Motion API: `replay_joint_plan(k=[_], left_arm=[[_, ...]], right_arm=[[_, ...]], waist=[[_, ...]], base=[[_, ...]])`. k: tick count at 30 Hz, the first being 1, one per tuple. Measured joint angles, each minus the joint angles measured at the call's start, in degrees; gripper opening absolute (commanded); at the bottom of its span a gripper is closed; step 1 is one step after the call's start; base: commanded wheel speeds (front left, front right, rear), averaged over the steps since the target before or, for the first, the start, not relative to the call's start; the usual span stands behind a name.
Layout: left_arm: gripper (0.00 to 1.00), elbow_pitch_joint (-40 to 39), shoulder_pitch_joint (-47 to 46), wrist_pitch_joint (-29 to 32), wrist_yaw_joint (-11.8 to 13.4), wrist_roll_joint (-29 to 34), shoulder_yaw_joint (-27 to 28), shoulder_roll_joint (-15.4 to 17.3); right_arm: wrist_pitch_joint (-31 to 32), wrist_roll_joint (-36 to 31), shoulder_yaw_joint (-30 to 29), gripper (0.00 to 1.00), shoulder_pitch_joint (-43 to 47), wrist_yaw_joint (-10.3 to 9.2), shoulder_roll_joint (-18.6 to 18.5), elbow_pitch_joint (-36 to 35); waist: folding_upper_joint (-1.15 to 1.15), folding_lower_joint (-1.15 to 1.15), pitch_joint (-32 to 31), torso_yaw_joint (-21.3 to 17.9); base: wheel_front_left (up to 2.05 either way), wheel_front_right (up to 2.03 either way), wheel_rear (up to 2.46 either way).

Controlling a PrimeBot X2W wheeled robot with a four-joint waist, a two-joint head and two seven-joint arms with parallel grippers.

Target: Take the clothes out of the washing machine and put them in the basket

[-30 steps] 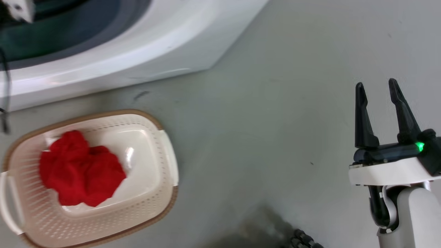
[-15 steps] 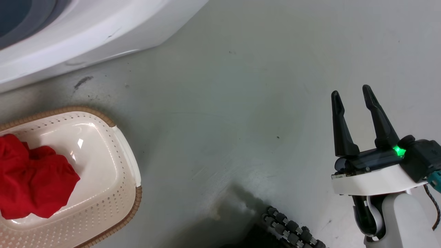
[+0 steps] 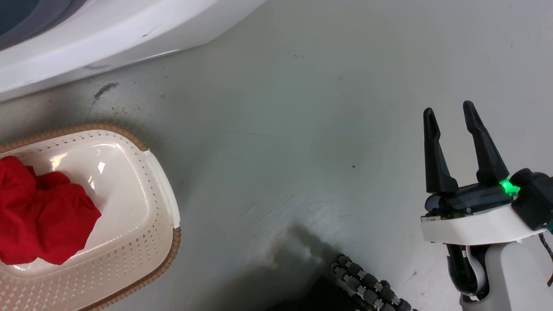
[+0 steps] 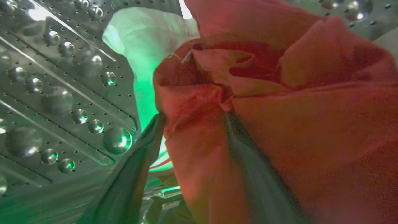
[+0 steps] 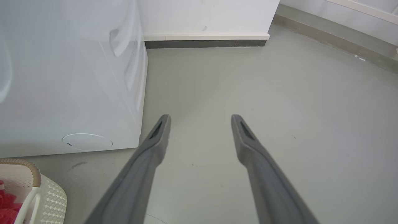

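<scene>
Head view: the washing machine (image 3: 108, 39) fills the upper left corner. The basket (image 3: 160, 190) stands on the floor (image 3: 302, 129) just in front of it, at the left edge. One red garment (image 3: 43, 224) lies in the basket's left part, and the right half is bare. The right tool (image 3: 448, 108) hangs over open floor at the lower right, well apart from the basket, with its fingers spread and nothing between them.

Left wrist view: the left tool (image 4: 194, 118) is inside the steel drum (image 4: 62, 93). Its two fingers stand wide apart, astride a bunched fold of a second red garment (image 4: 295, 109). The fabric fills the gap and drapes over the right-hand finger. Judged by that spread, the tool has not closed on the cloth. A white cloth (image 4: 146, 40) lies behind, against the drum wall.

Right wrist view: the right tool is wide open and empty, pointing along the floor beside the machine's white panel. A corner of the basket shows at the lower left.

Assessment: the step in hand is gripping the second red garment. The left tool should close fully on the thick bunched fold, not on a single loose layer, and keep the white cloth out of the pinch. It should then draw straight back through the opening so trailing fabric clears the rim, and only then swing to the basket's bare half.
</scene>
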Motion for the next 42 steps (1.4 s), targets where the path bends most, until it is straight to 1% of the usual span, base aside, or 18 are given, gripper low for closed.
replay_joint_plan(k=[2, 5, 13, 18, 20, 27, 33, 36, 42], left_arm=[[0.00, -0.03, -0.37, 0.64, 0.01, -1.02, -0.67, -0.10], [0.00, -0.57, -0.52, 0.49, 0.00, -2.45, -1.87, -0.05], [0.00, -1.69, 0.34, -4.38, -0.05, -4.83, -4.83, 1.57], [0.00, -3.56, 1.26, -9.72, -0.05, -6.38, -6.73, 2.99], [0.00, -3.74, 2.13, -13.30, -0.05, -6.99, -6.93, 3.22], [0.00, -2.65, 7.99, -23.93, -0.07, -9.85, -7.45, 1.22], [0.00, -2.54, 14.24, -31.16, -0.07, -11.91, -8.77, -0.75], [0.00, -2.72, 16.75, -35.83, -0.07, -12.18, -8.95, -1.08], [0.00, -2.58, 23.34, -43.61, -0.05, -12.44, -9.40, -2.87]], right_arm=[[0.00, -0.31, 0.02, 1.00, -0.13, 0.00, 0.00, -0.15], [0.00, -0.31, -0.13, 1.00, -0.24, 0.00, 0.00, -0.21], [0.00, -0.54, -0.01, 1.00, -1.39, 0.00, 0.00, 0.10], [0.00, -1.02, 0.02, 1.00, -2.55, 0.00, 0.00, 0.49], [0.00, -1.57, -0.07, 1.00, -2.90, 0.00, 0.02, 0.87], [0.00, -4.04, -2.44, 1.00, -3.46, 0.00, 0.03, 1.76], [0.00, -5.90, -4.08, 1.00, -3.00, 0.00, 0.04, 2.07], [0.00, -7.46, -5.08, 1.00, -2.42, 0.00, 0.04, 2.36], [0.00, -8.76, -6.00, 1.00, -1.67, 0.00, 0.04, 2.65]], waist=[[0.00, 0.00, 0.24, 0.13], [0.00, 0.00, 0.44, 0.25], [0.00, 0.00, -0.31, 0.20], [0.00, 0.00, -1.51, 0.25], [0.00, 0.00, -2.18, 0.28], [0.00, 0.00, -6.34, 2.55], [0.00, 0.00, -11.08, 5.24], [0.00, -0.01, -13.57, 6.65], [0.00, -0.01, -18.16, 9.60]], base=[[0.00, 0.00, 0.00], [0.00, 0.00, 0.00], [0.00, 0.00, 0.00], [0.00, 0.00, 0.00], [0.00, 0.00, 0.00], [0.00, 0.00, 0.00], [0.00, 0.00, 0.00], [0.00, 0.00, 0.00], [0.00, 0.00, 0.00]])
